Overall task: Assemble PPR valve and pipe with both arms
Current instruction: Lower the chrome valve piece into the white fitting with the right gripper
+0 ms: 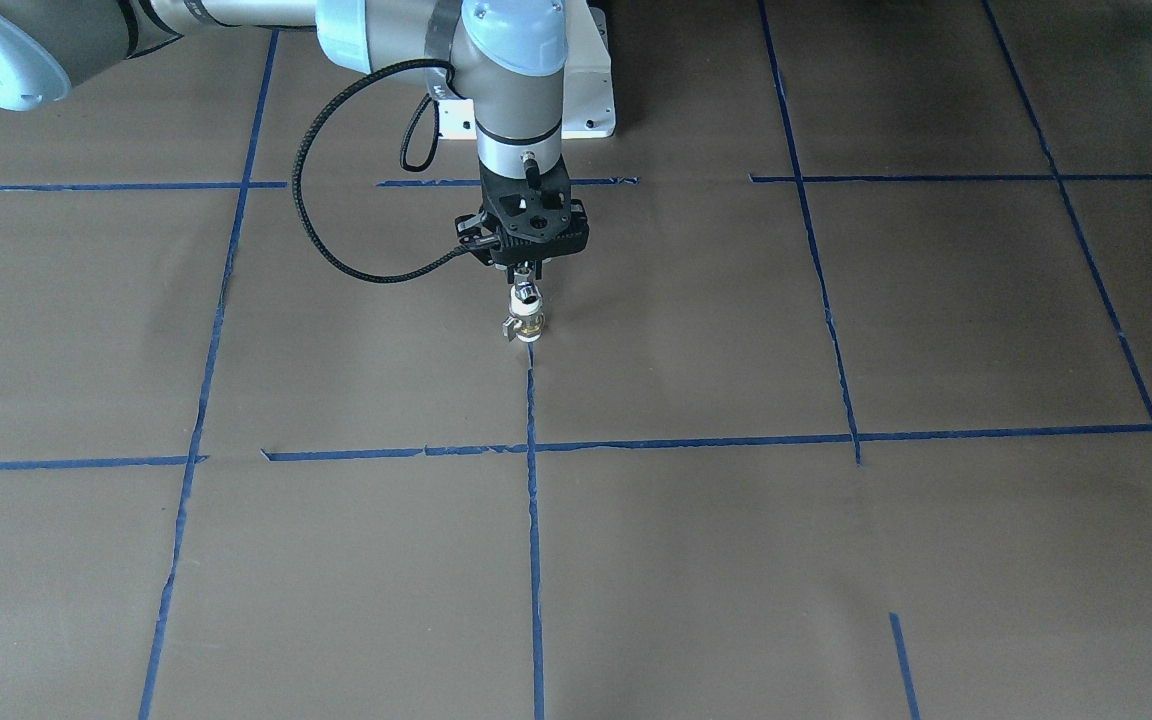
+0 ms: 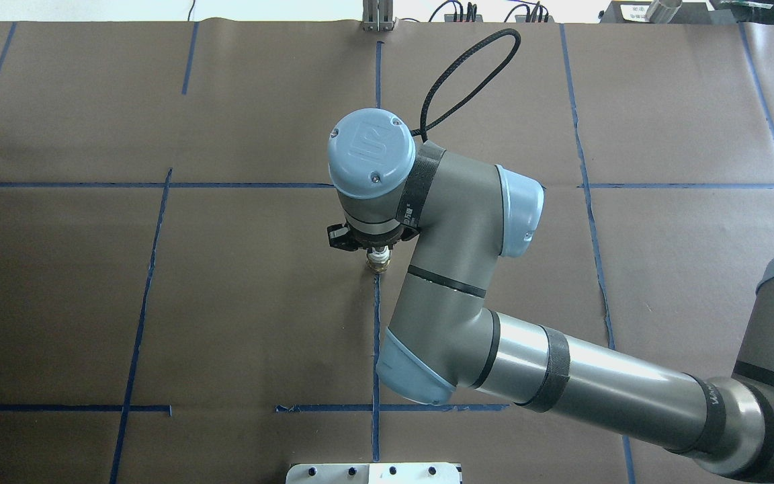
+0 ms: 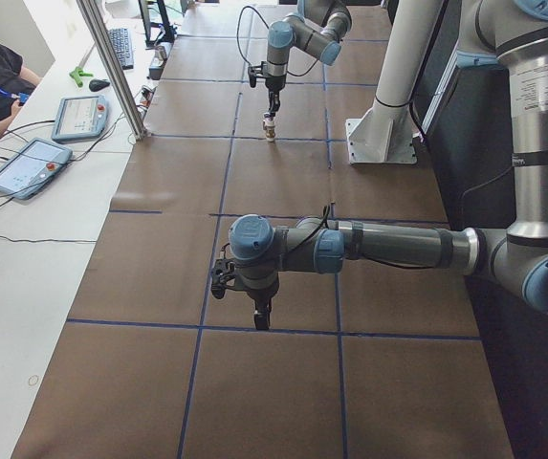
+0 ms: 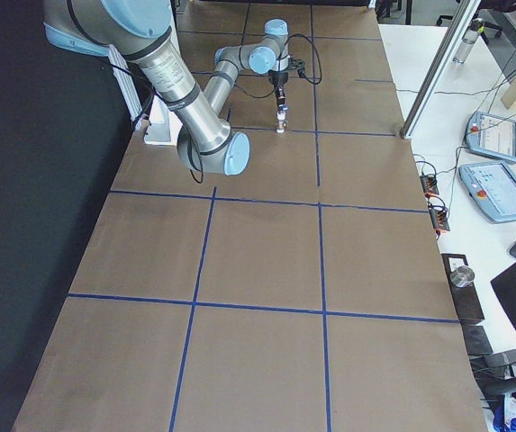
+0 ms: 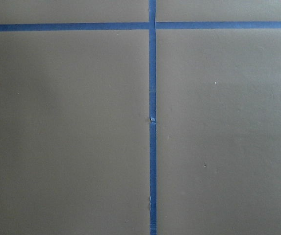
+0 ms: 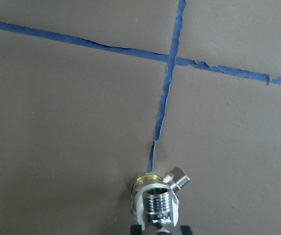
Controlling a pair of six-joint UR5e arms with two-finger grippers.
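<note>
1. Right gripper (image 1: 528,272), pointing down, is closed on the pipe (image 1: 526,294).
2. Directly beneath it, the PPR valve (image 1: 527,322) stands upright on the table (image 1: 736,560), touching the pipe.
3. Left gripper (image 3: 261,316): opening impossible to judge.

Chrome pipe (image 1: 526,292) stands upright atop brass-banded valve (image 1: 527,323), apparently joined.

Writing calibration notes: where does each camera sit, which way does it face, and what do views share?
Front-facing: across the table, facing the robot; right arm, right gripper holding pipe on valve.
Overhead: behind the robot, looking down; right arm.
Left: table's left end, looking along; left arm near, right arm far.
Right: table's right end; right arm only.
Left wrist: straight down on the table; no robot part.
Right wrist: down on pipe and valve; fingertips.
All but the left wrist share the valve.
</note>
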